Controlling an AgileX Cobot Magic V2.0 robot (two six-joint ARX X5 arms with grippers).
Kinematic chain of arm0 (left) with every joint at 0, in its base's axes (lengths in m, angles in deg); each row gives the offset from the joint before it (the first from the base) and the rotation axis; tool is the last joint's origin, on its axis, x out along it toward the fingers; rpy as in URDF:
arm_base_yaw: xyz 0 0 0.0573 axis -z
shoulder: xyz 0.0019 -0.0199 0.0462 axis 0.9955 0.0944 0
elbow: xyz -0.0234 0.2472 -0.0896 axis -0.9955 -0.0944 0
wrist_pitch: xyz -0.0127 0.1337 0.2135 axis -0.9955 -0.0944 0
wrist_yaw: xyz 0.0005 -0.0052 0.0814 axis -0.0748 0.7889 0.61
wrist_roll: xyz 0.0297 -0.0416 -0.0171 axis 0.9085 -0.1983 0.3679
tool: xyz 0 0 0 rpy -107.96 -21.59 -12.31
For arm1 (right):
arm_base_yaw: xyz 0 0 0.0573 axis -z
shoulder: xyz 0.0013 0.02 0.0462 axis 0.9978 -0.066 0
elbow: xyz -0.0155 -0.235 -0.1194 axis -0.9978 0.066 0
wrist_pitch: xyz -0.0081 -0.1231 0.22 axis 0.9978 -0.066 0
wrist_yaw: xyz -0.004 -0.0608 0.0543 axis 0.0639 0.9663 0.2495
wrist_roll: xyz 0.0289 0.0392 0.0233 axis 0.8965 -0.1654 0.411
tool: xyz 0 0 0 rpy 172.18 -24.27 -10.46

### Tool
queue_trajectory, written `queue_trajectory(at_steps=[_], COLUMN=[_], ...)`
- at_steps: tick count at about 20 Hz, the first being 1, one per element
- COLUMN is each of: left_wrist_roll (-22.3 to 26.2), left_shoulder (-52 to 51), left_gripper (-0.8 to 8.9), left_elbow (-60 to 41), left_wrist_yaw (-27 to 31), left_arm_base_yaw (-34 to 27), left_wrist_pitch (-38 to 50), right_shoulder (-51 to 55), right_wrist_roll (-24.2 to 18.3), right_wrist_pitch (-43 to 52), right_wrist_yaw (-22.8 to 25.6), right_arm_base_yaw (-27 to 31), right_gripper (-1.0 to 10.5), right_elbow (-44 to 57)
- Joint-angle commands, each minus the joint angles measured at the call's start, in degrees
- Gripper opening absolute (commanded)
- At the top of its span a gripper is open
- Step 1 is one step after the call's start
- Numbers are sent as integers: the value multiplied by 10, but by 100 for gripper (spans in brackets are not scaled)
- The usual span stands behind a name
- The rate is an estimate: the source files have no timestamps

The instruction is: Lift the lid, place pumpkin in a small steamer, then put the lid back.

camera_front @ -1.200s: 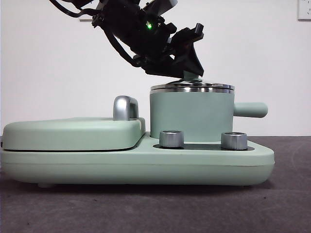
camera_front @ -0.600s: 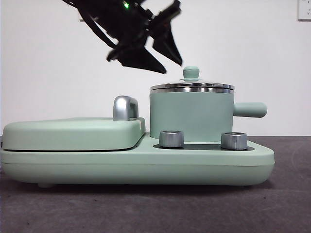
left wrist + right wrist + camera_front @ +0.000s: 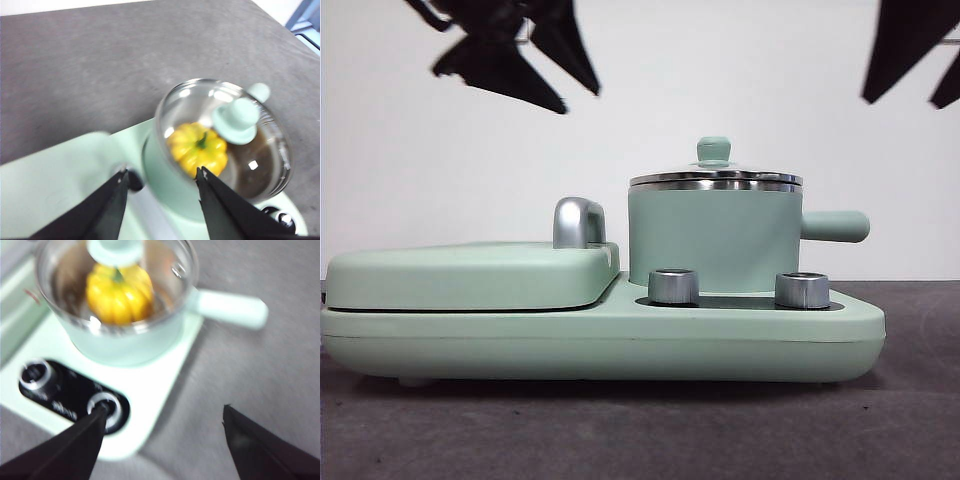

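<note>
The small steamer (image 3: 714, 238) stands on the right half of the wide mint-green appliance base (image 3: 600, 345), its stubby handle (image 3: 835, 226) pointing right. The glass lid (image 3: 715, 178) with its mint-green knob (image 3: 713, 150) sits on the steamer's rim. The pumpkin (image 3: 197, 147) lies inside the steamer under the lid, and it also shows in the right wrist view (image 3: 119, 292). My left gripper (image 3: 555, 70) is open and empty, high above the flat cover at the upper left. My right gripper (image 3: 920, 60) is open and empty, high at the upper right.
A large flat mint-green cover (image 3: 470, 275) with a silver handle (image 3: 578, 222) fills the base's left half. Two silver knobs (image 3: 673, 286) (image 3: 802, 290) sit on the front below the steamer. The dark grey table (image 3: 640, 430) spreads around the appliance.
My left gripper let go of the lid's knob and rose up and to the left, away from the steamer. The right gripper has come into view at the top right.
</note>
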State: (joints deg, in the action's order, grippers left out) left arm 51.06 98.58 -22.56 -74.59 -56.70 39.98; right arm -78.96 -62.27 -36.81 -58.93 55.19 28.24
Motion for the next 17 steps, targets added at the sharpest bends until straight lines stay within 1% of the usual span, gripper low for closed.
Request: queue_trajectory(at_steps=[1, 4, 7, 10, 14, 17], left_wrist_roll=[10, 7, -9, -21, -23, -22], left_shoulder=[-31, -97, -160, -201, -239, -250], left_gripper=[218, 218, 218, 218, 218, 218], left_elbow=[-35, -98, -155, -196, -228, -232], left_wrist_yaw=[-2, 3, 7, 7, 7, 7], left_arm_base_yaw=[-15, -44, -73, -90, -103, -107], left_wrist_pitch=[3, 2, -10, -18, -45, -69], right_shoulder=[-23, -48, -66, -77, -83, -83], right_wrist_roll=[-11, -11, -11, -11, -11, -11], right_wrist_pitch=[34, 65, 88, 107, 131, 140], right_wrist_yaw=[-11, -29, -37, -47, -47, -48], right_arm_base_yaw=[-3, -3, -3, -3, -3, -3], right_gripper=[360, 360, 360, 360, 360, 360], right_elbow=[-3, -3, -3, -3, -3, -3])
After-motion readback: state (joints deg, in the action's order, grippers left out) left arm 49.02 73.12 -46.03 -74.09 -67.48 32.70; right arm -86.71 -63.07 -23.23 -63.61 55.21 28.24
